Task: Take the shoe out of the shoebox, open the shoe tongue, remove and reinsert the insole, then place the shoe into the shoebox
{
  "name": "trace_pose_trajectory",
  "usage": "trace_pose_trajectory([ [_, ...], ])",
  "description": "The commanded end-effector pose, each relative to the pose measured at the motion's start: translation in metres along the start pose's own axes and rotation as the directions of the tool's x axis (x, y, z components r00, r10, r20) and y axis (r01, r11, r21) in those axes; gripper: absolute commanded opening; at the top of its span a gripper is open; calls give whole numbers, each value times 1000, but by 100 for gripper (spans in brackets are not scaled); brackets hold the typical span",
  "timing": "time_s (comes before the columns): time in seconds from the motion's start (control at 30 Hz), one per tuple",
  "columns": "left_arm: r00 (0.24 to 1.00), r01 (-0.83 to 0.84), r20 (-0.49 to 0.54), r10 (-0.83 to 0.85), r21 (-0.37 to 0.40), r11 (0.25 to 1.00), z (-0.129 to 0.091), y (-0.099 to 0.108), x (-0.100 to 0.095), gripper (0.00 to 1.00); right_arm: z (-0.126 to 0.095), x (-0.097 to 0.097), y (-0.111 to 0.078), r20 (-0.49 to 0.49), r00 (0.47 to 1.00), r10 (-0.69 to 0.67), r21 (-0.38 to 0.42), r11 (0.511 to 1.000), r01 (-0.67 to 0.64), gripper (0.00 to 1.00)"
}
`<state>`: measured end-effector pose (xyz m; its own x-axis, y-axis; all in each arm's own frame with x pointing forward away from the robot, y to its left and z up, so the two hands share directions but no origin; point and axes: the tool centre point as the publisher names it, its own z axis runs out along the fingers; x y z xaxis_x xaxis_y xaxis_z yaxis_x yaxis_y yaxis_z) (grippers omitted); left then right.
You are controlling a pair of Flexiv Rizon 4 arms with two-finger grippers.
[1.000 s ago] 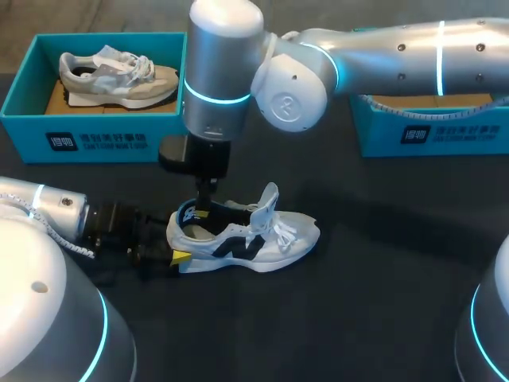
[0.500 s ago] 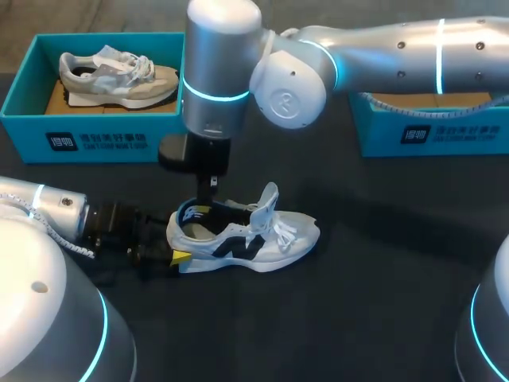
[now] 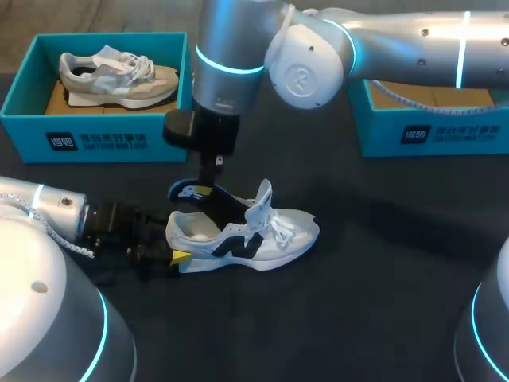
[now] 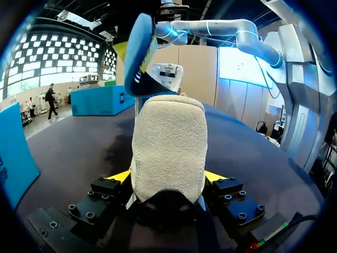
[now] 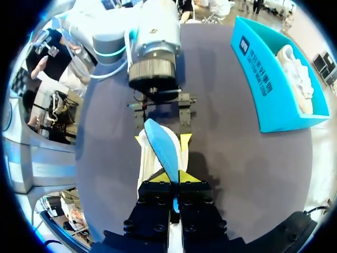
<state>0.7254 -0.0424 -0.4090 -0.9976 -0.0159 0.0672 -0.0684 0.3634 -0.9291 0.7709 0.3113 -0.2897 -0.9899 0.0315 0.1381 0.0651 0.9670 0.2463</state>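
A white low-top shoe (image 3: 253,235) with mesh-like panels, dark side markings and loose white laces lies on its sole on the dark matte surface (image 3: 358,302), toe toward the right arm's side and its padded tongue standing upright. The left gripper (image 4: 167,180) comes in low and level behind it, its yellow-tipped fingers pressed against both sides of the heel, so it is closed on the shoe. From the left wrist the heel counter fills the space between the fingers as a rounded, fuzzy, suede-like beige slab. The right gripper (image 5: 174,178) points straight down from above the heel opening, fingers nearly together and pinching one end of the insole (image 3: 189,191). The insole is a thin, flexible, elongated oval, bright blue on one face and dark with pale print on the other. It rises curved above the shoe's collar, over the left gripper; its far end is still inside the shoe, under the tongue. Behind the shoe on the left stands a teal cardboard box (image 3: 95,142), open-topped and holding a grey shoe (image 3: 119,76) on brown card. A second teal box (image 3: 433,131) stands well apart on the right, partly hidden under the right arm.
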Motion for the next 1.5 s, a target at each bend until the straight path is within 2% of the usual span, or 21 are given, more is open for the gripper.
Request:
trace_pose_trajectory([
  [0.03,1000,0,-2,0,-3,1000,3,3,-2,0,-7,-1,0,-10,1000,4,-67,998,-4,0],
  [0.27,1000,0,-2,0,-3,1000,3,3,-2,0,-15,1,14,-35,999,-10,-189,982,3,0],
  [0.4,1000,0,-2,0,-3,1000,3,3,-2,0,-22,0,21,-23,1000,-8,-226,974,3,0],
  [0.43,1000,0,-2,0,-3,1000,3,3,-2,0,-26,0,24,-25,1000,-4,-268,963,-2,0],
  [0.63,1000,0,-2,0,-3,1000,3,3,-2,0,-48,-5,35,-14,999,29,-370,929,-32,0],
  [0.67,1000,0,-2,0,-3,1000,3,3,-2,0,-55,-6,37,-14,999,36,-410,911,-38,0],
  [0.77,1000,0,-2,0,-3,1000,3,3,-2,0,-71,-12,43,-2,999,52,-463,885,-47,0],
  [0.97,1000,0,-2,0,-3,1000,3,3,-2,0,-95,-21,57,18,998,67,-544,838,-46,0],
  [1.03,1000,0,-2,0,-3,1000,3,3,-2,0,-105,-25,61,14,996,85,-605,794,-59,0],
  [1.3,1000,0,-2,0,-3,1000,3,3,-2,0,-137,-39,70,14,991,133,-716,693,-83,0],
  [1.4,1000,0,-2,0,-3,1000,3,3,-2,0,-148,-43,72,-4,990,139,-767,635,-93,0],
  [1.5,1000,0,-2,0,-3,1000,3,3,-2,0,-155,-45,73,7,987,160,-782,617,-94,0],
])
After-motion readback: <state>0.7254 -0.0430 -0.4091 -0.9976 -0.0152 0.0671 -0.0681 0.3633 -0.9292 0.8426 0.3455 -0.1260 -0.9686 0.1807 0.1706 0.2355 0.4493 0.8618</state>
